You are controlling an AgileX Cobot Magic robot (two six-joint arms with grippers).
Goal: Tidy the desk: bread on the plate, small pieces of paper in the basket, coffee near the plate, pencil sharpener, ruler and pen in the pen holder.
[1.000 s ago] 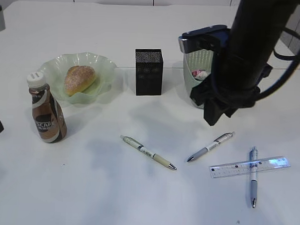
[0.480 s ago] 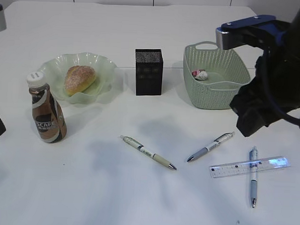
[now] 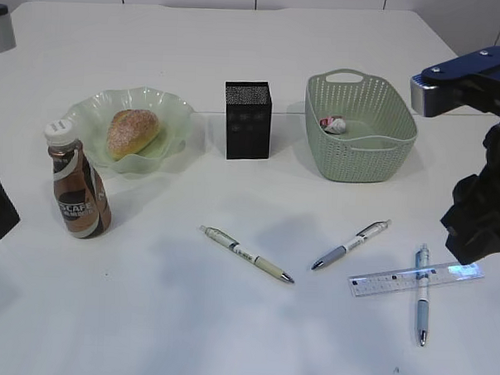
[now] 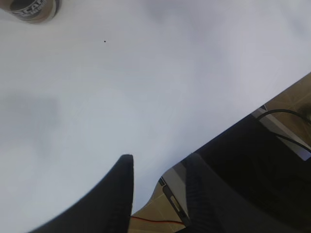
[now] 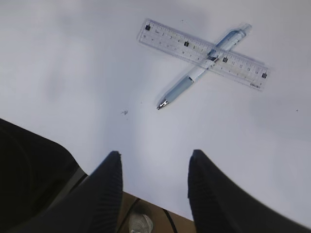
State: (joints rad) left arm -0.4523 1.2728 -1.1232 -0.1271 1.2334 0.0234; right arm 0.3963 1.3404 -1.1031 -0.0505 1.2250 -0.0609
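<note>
Bread [image 3: 133, 132] in plate [image 3: 173, 109], far left; coffee [image 3: 77, 182] upright just near it. Paper scrap [image 3: 333, 124] inside basket [image 3: 360, 126], far right. Pen holder [image 3: 247, 119] between them. Ruler [image 3: 416, 278] near right, crossed by blue pen [image 3: 420, 295]; two more pens [image 3: 247, 255] [image 3: 350, 244] mid-desk. Left gripper [image 4: 158, 187] spread, empty, at desk [image 3: 227, 328] edge. Right gripper [image 5: 154, 182] spread, empty, near ruler.

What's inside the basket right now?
One crumpled paper piece lies on the floor of the basket, toward its left wall. The near wall hides the front part of the floor.
</note>
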